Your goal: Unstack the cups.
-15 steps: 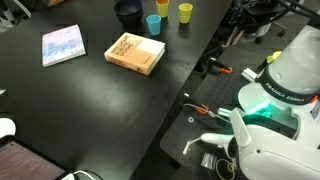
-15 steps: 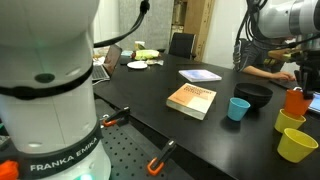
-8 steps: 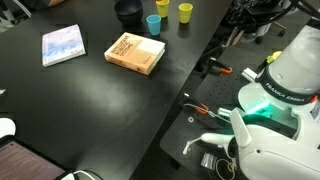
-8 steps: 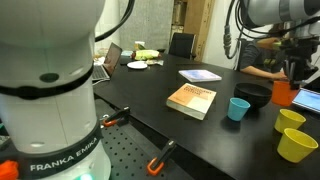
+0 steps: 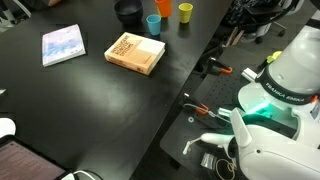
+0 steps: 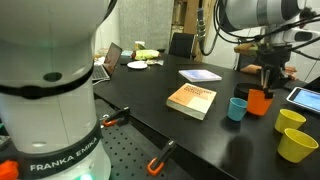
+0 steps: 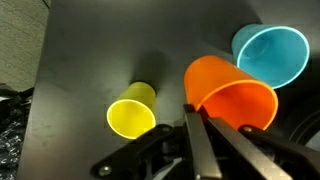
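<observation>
My gripper (image 7: 192,112) is shut on the rim of the orange cup (image 7: 232,95), one finger inside and one outside. In an exterior view the gripper (image 6: 266,86) holds the orange cup (image 6: 260,102) low over the table, just beside the light blue cup (image 6: 238,108). Two yellow cups (image 6: 291,120) (image 6: 296,146) stand apart nearer the camera. In the wrist view the blue cup (image 7: 270,55) lies close behind the orange one and a yellow cup (image 7: 133,112) stands off to the left. The orange cup (image 5: 163,8), blue cup (image 5: 152,24) and a yellow cup (image 5: 185,11) also show in an exterior view.
A dark round bowl (image 6: 254,93) sits right behind the cups. An orange-brown book (image 6: 192,100) lies next to the blue cup, and a pale blue book (image 6: 200,75) lies farther back. A tablet (image 6: 305,97) lies at the table's far end.
My gripper has carried the orange cup away from the yellow cups, sideways and down, to a spot beside the blue cup. The other cups have not moved.
</observation>
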`<action>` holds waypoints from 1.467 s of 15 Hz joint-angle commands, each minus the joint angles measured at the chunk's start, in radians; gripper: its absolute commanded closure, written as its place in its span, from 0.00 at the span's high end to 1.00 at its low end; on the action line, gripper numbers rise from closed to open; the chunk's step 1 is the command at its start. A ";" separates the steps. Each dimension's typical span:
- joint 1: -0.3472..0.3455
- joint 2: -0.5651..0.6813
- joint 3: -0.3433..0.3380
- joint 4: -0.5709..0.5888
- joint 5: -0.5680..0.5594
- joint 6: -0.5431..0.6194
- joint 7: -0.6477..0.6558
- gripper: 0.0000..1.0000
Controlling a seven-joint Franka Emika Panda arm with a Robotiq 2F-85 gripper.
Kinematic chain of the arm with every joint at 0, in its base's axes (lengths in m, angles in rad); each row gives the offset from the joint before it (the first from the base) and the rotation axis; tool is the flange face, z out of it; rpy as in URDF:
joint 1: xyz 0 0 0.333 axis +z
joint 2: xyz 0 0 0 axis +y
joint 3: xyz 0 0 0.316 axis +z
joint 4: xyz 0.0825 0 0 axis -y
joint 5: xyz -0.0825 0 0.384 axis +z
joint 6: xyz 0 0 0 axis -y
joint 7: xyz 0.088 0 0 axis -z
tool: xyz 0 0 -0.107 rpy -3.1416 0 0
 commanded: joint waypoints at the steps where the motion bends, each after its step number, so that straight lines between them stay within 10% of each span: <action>1: -0.008 -0.114 -0.005 -0.131 -0.072 0.032 0.013 0.01; 20: -0.053 -0.045 0.037 -0.281 0.027 0.223 -0.044 0.01; 22: -0.050 -0.039 0.041 -0.278 0.053 0.230 -0.059 0.31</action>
